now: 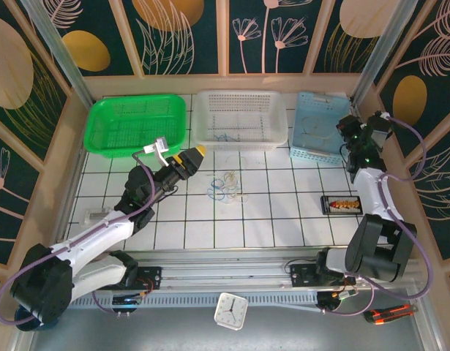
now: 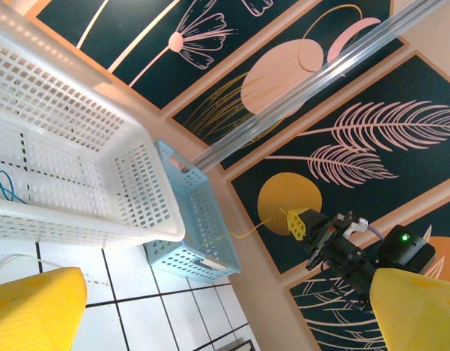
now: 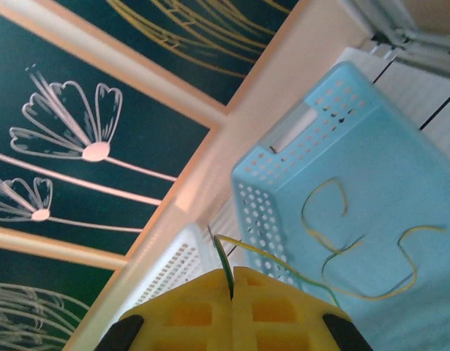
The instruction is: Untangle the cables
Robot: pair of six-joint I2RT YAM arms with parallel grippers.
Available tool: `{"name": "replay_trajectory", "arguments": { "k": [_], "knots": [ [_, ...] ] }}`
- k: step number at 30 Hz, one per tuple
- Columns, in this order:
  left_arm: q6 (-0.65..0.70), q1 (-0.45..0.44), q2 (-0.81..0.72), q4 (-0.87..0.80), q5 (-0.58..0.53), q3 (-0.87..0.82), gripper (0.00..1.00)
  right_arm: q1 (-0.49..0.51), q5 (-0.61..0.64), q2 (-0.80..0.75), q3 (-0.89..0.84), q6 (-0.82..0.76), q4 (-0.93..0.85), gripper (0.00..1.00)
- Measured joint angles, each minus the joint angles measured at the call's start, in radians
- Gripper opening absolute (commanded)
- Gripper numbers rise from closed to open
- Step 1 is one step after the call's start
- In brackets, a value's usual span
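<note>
Far edge of the worktop [image 1: 283, 219] is walled off by the green basket [image 1: 137, 100], white basket [image 1: 243, 93] and blue basket [image 1: 320, 153]. Tiles around the cables [image 1: 225, 186] are wide open, black tray [image 1: 325, 205] sits on the right.

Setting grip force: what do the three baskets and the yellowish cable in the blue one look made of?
The green basket, white basket and blue basket: moulded plastic by the look, slightly glossy, regular perforated walls. The yellowish cable: thin, limp, looping; probably plastic-sheathed wire, core not visible.
</note>
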Motion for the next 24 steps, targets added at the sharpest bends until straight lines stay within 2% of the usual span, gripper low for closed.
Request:
{"name": "replay_trajectory", "arguments": {
  "k": [6, 7, 9, 10, 11, 15, 24],
  "knots": [
    [0.000, 0.000, 0.000, -0.001, -0.001, 0.000, 0.99, -0.011, 0.047, 0.071, 0.009, -0.005, 0.048, 0.00],
    [0.000, 0.000, 0.000, -0.001, -0.002, 0.000, 0.99, -0.011, 0.049, 0.089, 0.015, -0.008, 0.053, 0.04],
    [0.001, 0.000, 0.000, -0.004, -0.002, 0.000, 0.99, -0.011, 0.050, 0.140, 0.036, -0.021, 0.061, 0.38],
    [0.003, 0.000, 0.001, -0.007, -0.002, 0.000, 0.99, -0.012, 0.045, 0.166, 0.051, -0.030, 0.060, 0.50],
    [0.004, 0.000, 0.002, -0.008, -0.002, 0.000, 0.99, -0.012, 0.039, 0.199, 0.072, -0.039, 0.057, 0.57],
    [0.005, 0.000, 0.006, -0.018, -0.002, 0.000, 0.99, -0.011, -0.013, 0.284, 0.125, -0.073, 0.042, 0.62],
    [0.015, 0.000, 0.011, -0.043, -0.019, -0.012, 0.99, 0.031, -0.074, 0.224, 0.097, -0.078, 0.015, 0.62]
  ]
}}
